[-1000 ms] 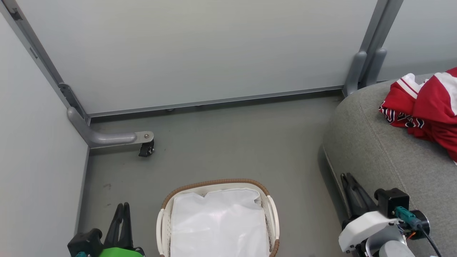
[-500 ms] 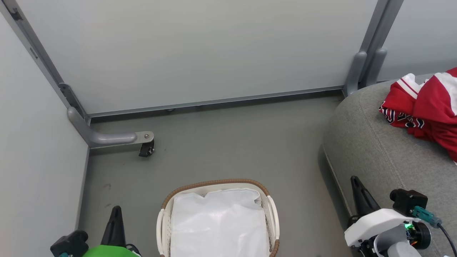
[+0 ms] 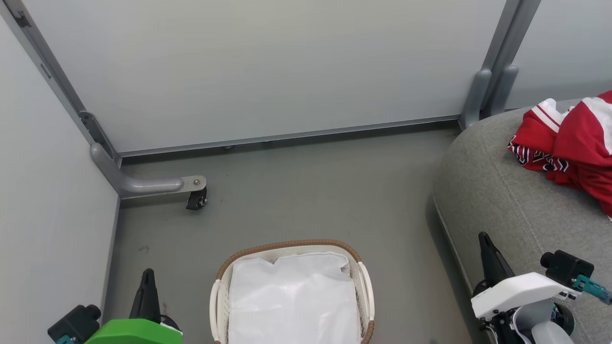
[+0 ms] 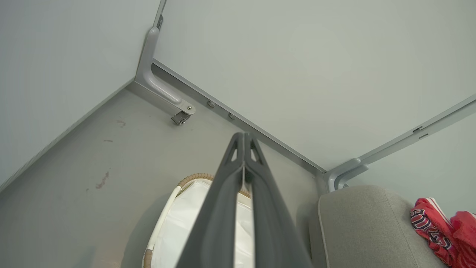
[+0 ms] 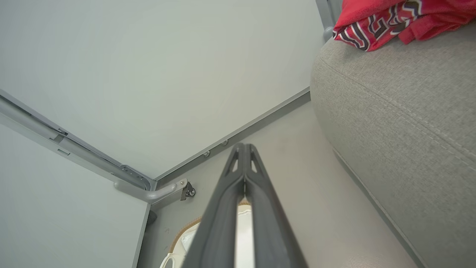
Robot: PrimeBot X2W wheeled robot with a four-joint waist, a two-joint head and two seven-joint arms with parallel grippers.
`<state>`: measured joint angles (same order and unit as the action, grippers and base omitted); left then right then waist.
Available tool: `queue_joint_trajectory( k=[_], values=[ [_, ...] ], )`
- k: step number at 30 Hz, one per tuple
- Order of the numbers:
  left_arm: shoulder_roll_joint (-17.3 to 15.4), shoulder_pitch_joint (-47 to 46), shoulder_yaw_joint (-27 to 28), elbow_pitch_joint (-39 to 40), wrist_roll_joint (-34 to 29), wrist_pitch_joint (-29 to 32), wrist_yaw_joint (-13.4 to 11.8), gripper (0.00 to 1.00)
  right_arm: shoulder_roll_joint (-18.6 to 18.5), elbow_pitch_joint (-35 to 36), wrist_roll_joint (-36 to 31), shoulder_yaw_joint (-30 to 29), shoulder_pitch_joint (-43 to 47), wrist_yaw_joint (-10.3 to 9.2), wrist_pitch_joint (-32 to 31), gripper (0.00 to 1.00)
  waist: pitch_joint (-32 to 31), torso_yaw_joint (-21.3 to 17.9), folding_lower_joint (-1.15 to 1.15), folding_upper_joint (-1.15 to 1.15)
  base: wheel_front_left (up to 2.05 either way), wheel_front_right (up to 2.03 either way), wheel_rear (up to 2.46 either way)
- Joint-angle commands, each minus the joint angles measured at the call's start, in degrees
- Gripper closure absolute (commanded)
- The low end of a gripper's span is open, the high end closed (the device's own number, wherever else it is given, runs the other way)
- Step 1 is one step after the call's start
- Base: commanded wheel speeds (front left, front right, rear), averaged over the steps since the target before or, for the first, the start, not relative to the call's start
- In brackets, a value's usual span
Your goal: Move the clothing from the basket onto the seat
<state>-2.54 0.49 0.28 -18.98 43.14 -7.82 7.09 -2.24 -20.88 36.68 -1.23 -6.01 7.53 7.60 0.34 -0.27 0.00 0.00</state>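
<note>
A grey floor (image 3: 311, 191) is enclosed by pale partition panels (image 3: 263, 67) in grey frames, and a curved foot with a small black caster (image 3: 196, 199) is seen at the far left corner. The white slatted basket (image 3: 287, 244) with its brown woven rim is stood on the floor at the near middle, and a white liner (image 3: 294, 301) is spread inside it. The grey upholstered seat (image 3: 502, 205) is placed to the right of the basket, apart from it. The red-and-white clothing (image 3: 569, 143) is piled on the far right part of the seat, with lettering and striped trim shown on its left side. The left gripper (image 3: 148, 276) is held near and left of the basket, its fingers pressed together on nothing. The right gripper (image 3: 485, 241) is held by the seat's near left edge, likewise clenched and empty, well apart from the clothing
</note>
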Motion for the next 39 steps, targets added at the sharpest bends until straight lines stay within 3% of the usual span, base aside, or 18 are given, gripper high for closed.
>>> queue_joint_trajectory(
  k=[1, 39],
  values=[
    [-0.21, -1.82, 0.54, 0.93, 1.92, 0.49, 0.18, 1.00, -0.34, 1.14, 2.13, -0.36, -0.58, -0.02, -0.42, 1.00, 0.00, 0.01, 0.00, 0.00, 0.00, 0.00, 0.00],
    [-0.36, -4.55, 3.49, 3.10, 25.64, 7.53, 0.38, 1.00, -0.58, 4.17, 29.02, -2.92, -0.48, -0.04, -7.36, 1.00, -0.07, 0.11, 0.00, 0.00, 0.00, 0.00, 0.00]
  ],
)
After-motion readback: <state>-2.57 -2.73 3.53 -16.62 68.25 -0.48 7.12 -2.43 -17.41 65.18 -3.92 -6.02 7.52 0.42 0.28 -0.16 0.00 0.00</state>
